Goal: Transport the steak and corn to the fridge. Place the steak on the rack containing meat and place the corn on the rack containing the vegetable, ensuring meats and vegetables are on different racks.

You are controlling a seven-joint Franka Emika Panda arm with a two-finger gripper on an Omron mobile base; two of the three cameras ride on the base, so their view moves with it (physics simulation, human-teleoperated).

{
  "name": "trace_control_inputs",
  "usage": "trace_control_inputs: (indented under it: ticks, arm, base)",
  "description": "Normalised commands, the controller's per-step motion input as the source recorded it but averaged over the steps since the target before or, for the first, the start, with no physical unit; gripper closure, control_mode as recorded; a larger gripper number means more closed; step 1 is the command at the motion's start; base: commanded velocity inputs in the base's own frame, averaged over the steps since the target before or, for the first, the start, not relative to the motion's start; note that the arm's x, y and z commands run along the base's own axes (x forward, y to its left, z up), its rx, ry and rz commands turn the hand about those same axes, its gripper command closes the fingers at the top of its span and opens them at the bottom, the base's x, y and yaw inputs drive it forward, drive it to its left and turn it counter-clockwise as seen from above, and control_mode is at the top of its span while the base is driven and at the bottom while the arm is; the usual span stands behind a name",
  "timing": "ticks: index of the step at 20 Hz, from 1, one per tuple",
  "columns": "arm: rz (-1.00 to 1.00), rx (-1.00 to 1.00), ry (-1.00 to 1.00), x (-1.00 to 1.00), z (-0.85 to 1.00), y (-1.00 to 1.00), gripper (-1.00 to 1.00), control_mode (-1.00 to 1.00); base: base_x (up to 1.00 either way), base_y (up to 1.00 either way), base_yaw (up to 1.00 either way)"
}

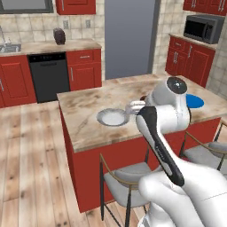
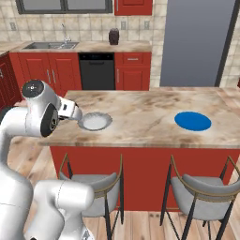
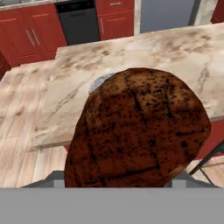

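A simulated kitchen with red cabinets and a wood plank floor. At 1 o'clock in the right base view stands the fridge (image 2: 197, 42), a tall grey slab with a dark bar handle along its right edge, doors closed. In the middle of the room sits a marble-topped island counter (image 2: 140, 117) on a red base, with two grey padded stools (image 2: 96, 187) tucked under its near edge. Against the back wall, a black dishwasher (image 2: 97, 70) sits at 11 o'clock, between red cabinet doors.

On the counter, a flat blue plate (image 2: 192, 120) lies toward 3 o'clock and a pale grey plate (image 2: 95, 121) lies toward 9 o'clock, well apart from each other.

The white arm bends over the counter's near-left corner, its wrist close beside the grey plate.

In the hand view, the steak (image 3: 135, 131), dark reddish-brown with charred grid marks, sits right up against the camera, above the counter edge. The end effector (image 3: 116, 181) seems clamped on the steak, though the fingertips are hidden behind the meat.
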Motion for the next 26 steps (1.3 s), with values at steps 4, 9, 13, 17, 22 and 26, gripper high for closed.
trace_control_inputs:
  ticks: [4, 9, 13, 17, 22, 26]
  arm:
    - [0.04, 0.04, -0.24, -0.82, 0.81, -0.11, 1.00, -1.00]
    - [0.01, 0.07, -0.19, -0.93, 0.69, -0.14, 1.00, -1.00]
    - [0.00, 0.05, -0.04, -0.46, 0.34, -0.01, 1.00, 1.00]
    - [0.00, 0.00, 0.00, 0.00, 0.00, 0.00, 1.00, 1.00]
    - [0.00, 0.00, 0.00, 0.00, 0.00, 0.00, 1.00, 1.00]
    - [0.00, 0.00, 0.00, 0.00, 0.00, 0.00, 1.00, 1.00]
  base:
    - [0.00, 0.00, 0.00]
    - [0.00, 0.00, 0.00]
    - [-0.41, 0.00, 0.00]
    - [-0.98, 0.00, 0.00]
    - [-1.00, 0.18, 0.05]
    - [-1.00, 0.93, 0.30]
